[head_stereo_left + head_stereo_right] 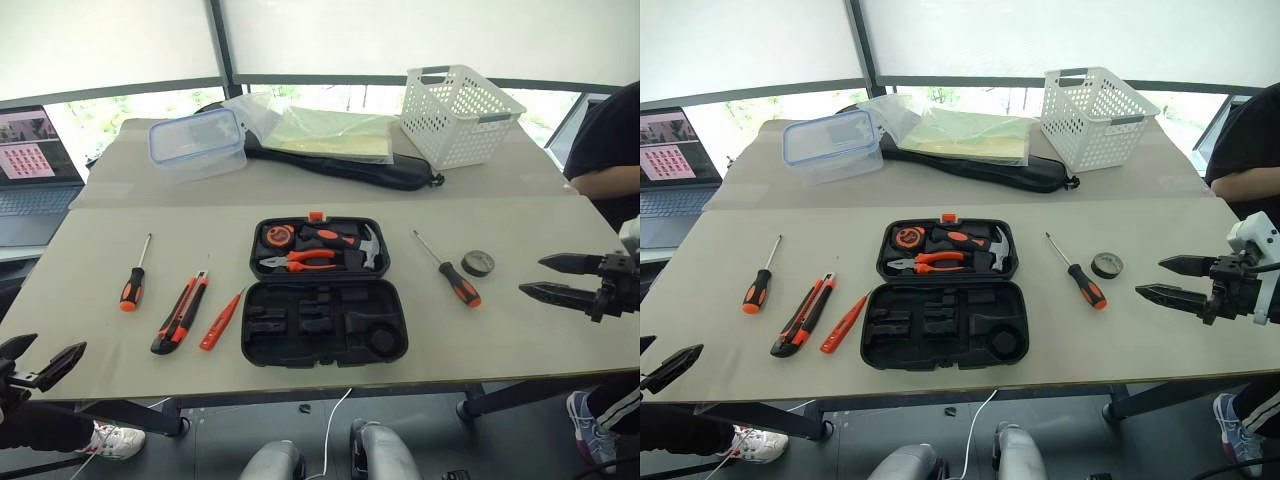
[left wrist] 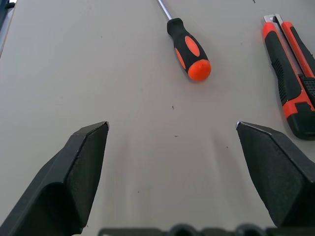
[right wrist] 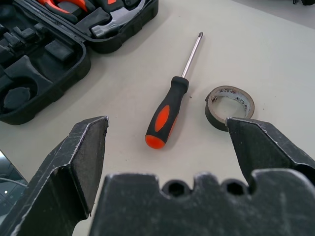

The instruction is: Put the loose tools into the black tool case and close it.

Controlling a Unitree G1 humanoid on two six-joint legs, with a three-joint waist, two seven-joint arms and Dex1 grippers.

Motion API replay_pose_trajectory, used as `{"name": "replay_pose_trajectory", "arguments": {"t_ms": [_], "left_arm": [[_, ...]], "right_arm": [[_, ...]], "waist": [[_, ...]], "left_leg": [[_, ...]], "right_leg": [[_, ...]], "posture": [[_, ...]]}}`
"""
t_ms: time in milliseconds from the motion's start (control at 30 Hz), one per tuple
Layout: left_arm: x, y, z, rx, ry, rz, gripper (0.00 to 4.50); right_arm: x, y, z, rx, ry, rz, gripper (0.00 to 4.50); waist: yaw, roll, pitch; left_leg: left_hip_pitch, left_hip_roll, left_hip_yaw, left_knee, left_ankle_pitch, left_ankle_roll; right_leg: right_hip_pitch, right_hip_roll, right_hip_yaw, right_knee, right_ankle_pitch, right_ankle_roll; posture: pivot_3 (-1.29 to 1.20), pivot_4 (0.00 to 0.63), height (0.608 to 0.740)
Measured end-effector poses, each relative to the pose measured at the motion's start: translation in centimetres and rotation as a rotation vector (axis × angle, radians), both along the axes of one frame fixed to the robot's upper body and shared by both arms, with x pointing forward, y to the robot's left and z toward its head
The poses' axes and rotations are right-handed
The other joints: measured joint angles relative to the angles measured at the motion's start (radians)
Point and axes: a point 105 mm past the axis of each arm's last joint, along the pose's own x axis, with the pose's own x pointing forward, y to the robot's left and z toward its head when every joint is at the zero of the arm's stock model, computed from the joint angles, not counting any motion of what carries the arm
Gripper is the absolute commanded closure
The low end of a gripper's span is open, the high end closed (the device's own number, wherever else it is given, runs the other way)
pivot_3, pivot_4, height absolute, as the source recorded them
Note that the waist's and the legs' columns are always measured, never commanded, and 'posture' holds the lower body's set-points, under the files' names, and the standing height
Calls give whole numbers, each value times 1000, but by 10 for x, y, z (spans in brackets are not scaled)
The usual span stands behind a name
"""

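The black tool case [image 1: 330, 335] lies open in the middle of the table, its near half showing bare moulded slots and its far half holding pliers, a hammer and a tape measure. To its left lie a screwdriver [image 1: 132, 285], a utility knife [image 1: 180, 313] and a tester pen [image 1: 220, 321]. On its right are a second screwdriver [image 1: 455, 277] and a dark tape roll [image 1: 478, 263]. My left gripper [image 1: 58, 345] hovers open off the table's near left corner, short of the left screwdriver [image 2: 189, 49]. Open too, my right gripper [image 1: 530, 276] sits just right of the tape roll [image 3: 230, 105].
At the back stand a white basket [image 1: 460, 112], a clear blue-rimmed box [image 1: 197, 143] and a long black bag [image 1: 340, 165] under plastic sheets. A laptop [image 1: 30, 170] is at the far left. A person's arm [image 1: 610, 180] rests at the table's right edge.
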Motion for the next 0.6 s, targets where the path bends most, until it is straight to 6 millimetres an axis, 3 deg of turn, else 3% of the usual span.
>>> {"name": "replay_pose_trajectory", "arguments": {"t_ms": [267, 333, 433, 600], "left_arm": [[16, -6, 6, -16, -15, 28, 34], [29, -15, 13, -25, -27, 5, 34], [53, -25, 22, -25, -19, 12, 34], [79, -29, 14, -71, 58, 63, 34]], "right_arm": [[2, 5, 5, -11, -20, 5, 60], [3, 19, 15, 3, -54, 52, 60], [3, 58, 36, 23, -129, 186, 60], [-8, 113, 45, 67, -166, 365, 60]], "waist": [[2, 0, 0], [2, 0, 0], [1, 0, 0], [-3, 0, 0]], "left_leg": [[0, 0, 0, 1, 0, -1], [0, 0, 0, 1, 0, -2], [0, 0, -1, 1, 1, -5], [1, 1, -1, 1, 2, -4]], "right_leg": [[0, 0, 0, 1, 0, 0], [0, 0, 0, 1, 0, 0], [0, 1, 0, 1, 0, 0], [0, 2, 0, 3, 1, -1]], "posture": [[0, 150, 740], [0, 150, 740], [0, 150, 740], [0, 150, 740]]}}
